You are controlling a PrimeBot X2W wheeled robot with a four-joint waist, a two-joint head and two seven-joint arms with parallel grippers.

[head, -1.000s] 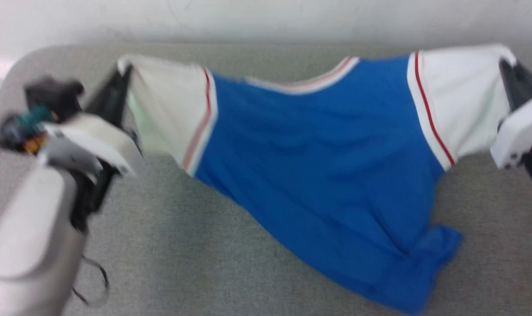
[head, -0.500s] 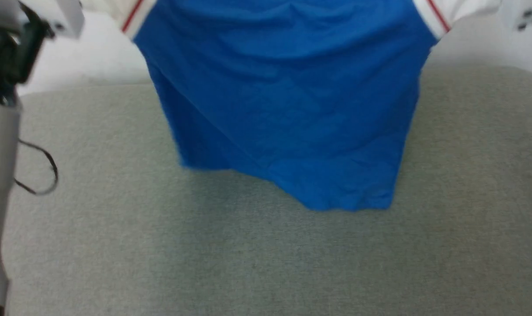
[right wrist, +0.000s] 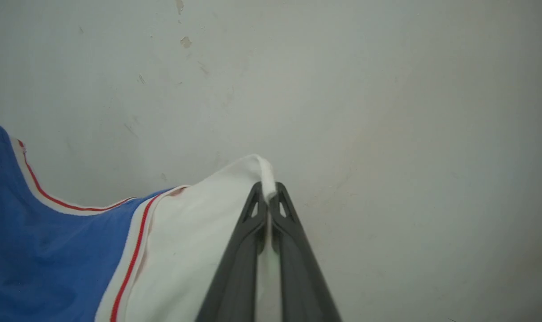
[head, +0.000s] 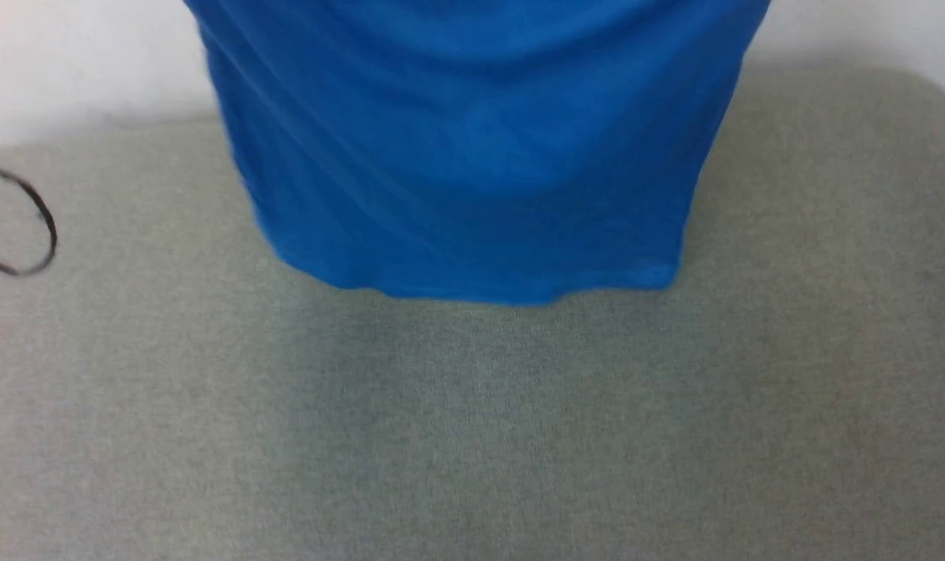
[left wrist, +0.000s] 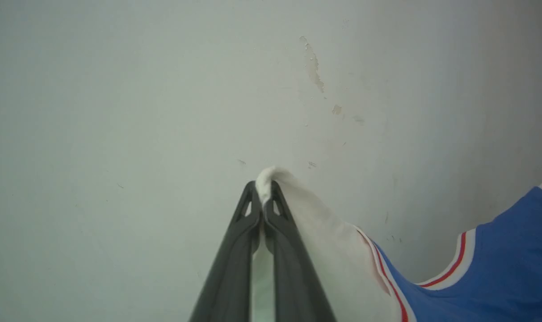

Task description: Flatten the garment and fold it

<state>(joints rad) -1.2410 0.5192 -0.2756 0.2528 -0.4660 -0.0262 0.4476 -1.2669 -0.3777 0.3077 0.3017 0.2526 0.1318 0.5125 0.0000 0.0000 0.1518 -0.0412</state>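
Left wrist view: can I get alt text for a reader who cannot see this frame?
The left pincer is shut on the tip of the white sleeve of a blue T-shirt, in front of a pale, scuffed wall. Thin red stripes edge the sleeve seam and the white collar band at the lower right.

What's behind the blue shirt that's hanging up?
Around the garment you see the grey table and a pale wall behind it. The stretch of table and wall right behind the cloth is covered, so nothing there can be told.
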